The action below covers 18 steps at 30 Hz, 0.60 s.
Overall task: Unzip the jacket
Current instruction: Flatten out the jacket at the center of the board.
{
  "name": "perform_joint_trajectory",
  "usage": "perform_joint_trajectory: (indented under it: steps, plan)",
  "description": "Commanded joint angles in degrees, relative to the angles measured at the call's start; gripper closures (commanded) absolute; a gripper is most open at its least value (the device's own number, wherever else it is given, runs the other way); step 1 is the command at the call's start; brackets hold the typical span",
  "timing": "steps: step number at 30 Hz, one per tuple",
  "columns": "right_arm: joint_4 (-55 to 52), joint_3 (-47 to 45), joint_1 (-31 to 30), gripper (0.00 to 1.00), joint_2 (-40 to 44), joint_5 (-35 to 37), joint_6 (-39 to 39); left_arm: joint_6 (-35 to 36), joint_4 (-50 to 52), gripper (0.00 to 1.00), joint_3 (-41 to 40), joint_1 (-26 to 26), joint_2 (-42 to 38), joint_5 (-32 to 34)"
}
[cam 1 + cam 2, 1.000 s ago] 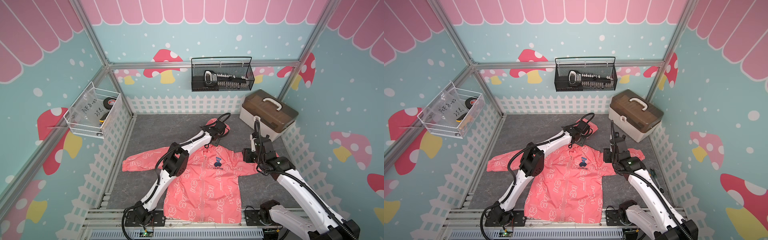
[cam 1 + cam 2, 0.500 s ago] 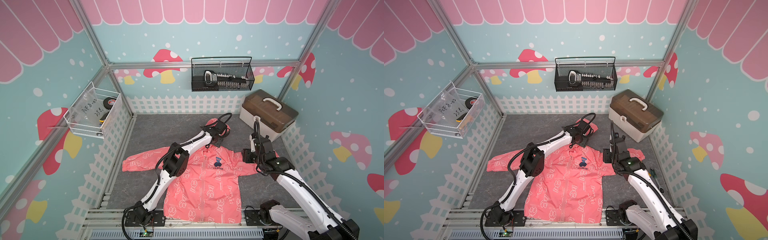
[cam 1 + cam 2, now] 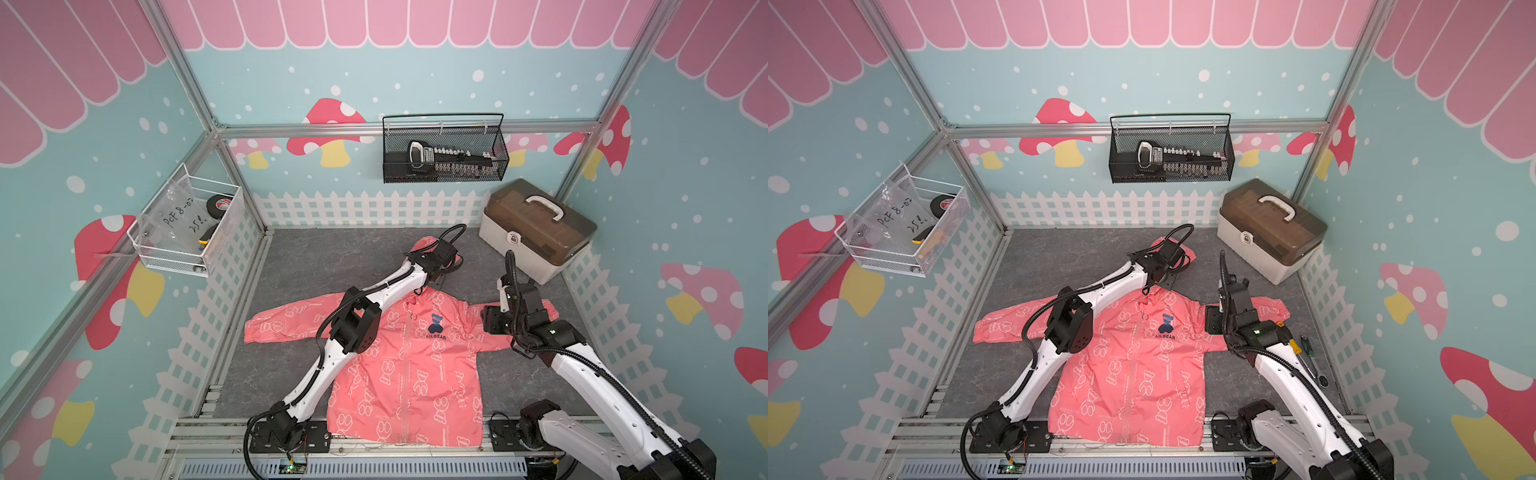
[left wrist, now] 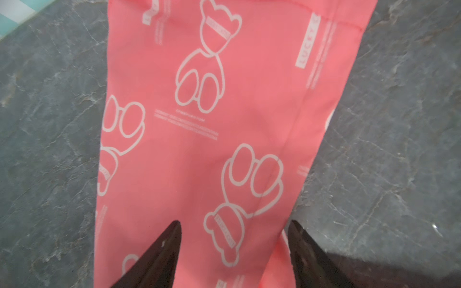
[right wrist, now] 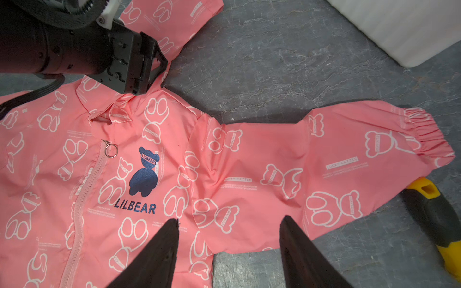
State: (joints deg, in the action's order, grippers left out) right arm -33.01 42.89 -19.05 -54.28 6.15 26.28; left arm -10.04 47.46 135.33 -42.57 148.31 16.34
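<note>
Jacket (image 3: 436, 374) flat on mat (image 3: 316, 257), front up; hood at 12, hem at 6, sleeves out at 9 and 3; zipper (image 5: 79, 204) closed, pull ring (image 5: 111, 150) up by the collar, beside the navy bear logo (image 5: 144, 172). Left gripper (image 4: 234, 222) over the hood at jacket's 12; jaws apart, pink fabric under the gap, nothing pinched; contact unclear. Right gripper (image 5: 229, 218) above the 3 o'clock sleeve near the armpit; jaws wide, holding nothing. Toolbox (image 3: 536, 232) at 2; screwdriver (image 3: 1308, 361) on mat at 3, just past the cuff.
</note>
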Motion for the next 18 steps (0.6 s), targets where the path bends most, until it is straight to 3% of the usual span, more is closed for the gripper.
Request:
perform_joint_trajectory:
  steps: [1, 4, 11, 18]
  plan:
    - [0.38, -0.42, 0.42, 0.36, 1.12, -0.29, 0.86, 1.12, -0.11, 0.31, 0.67, -0.25, 0.55, -4.37]
    - [0.58, -0.44, 0.37, 0.36, 0.59, -0.99, 0.92, 1.69, -0.44, 0.3, 0.54, -0.32, 0.53, -5.12]
    - [0.56, -2.01, 0.34, 0.36, 1.5, -1.94, 1.66, 0.47, -0.19, 0.31, 0.9, -0.02, 1.35, 0.04]
    - [1.38, -5.29, 0.28, 0.37, 2.99, -4.81, 3.74, -0.93, 1.05, 0.35, 3.53, 0.38, 3.65, -1.51]
